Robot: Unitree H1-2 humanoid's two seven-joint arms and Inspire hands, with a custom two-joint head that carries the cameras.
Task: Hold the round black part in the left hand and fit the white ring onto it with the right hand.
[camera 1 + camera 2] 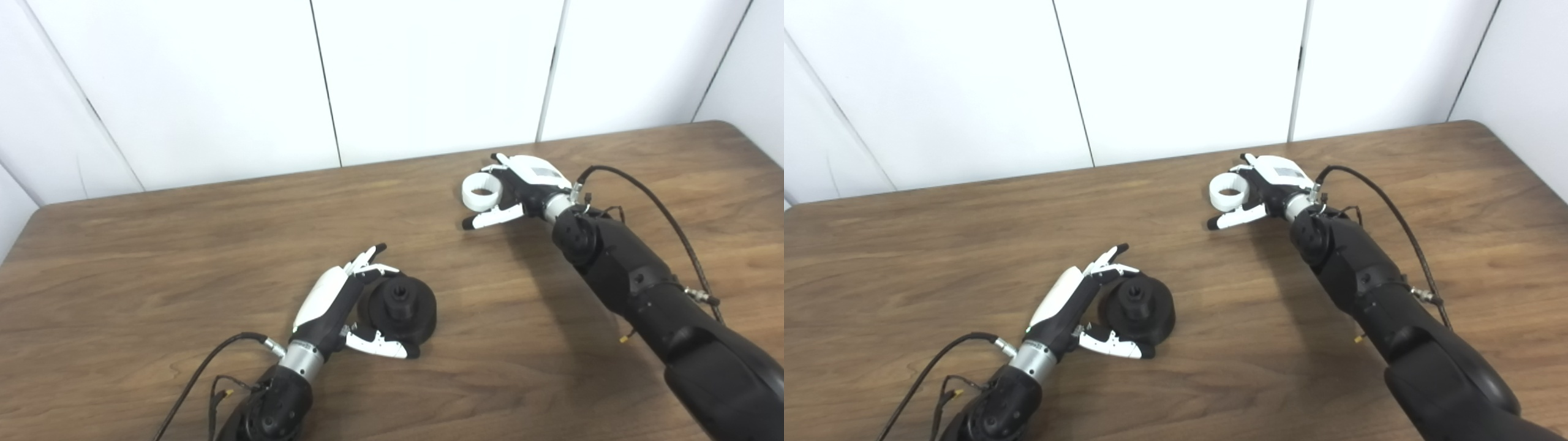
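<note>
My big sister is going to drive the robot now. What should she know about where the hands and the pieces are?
Left hand: cupped around the round black part, which sits on the table near the front. Fingers reach along its far side and the thumb runs along the front edge; a firm grip cannot be confirmed.
Right hand: farther back and to the right, beside the white ring, fingers against it. Whether it truly holds the ring is unclear.
Done: both hands are at their pieces.
Left: secure both grips, bring the ring over to the black part, and fit it on.
</note>
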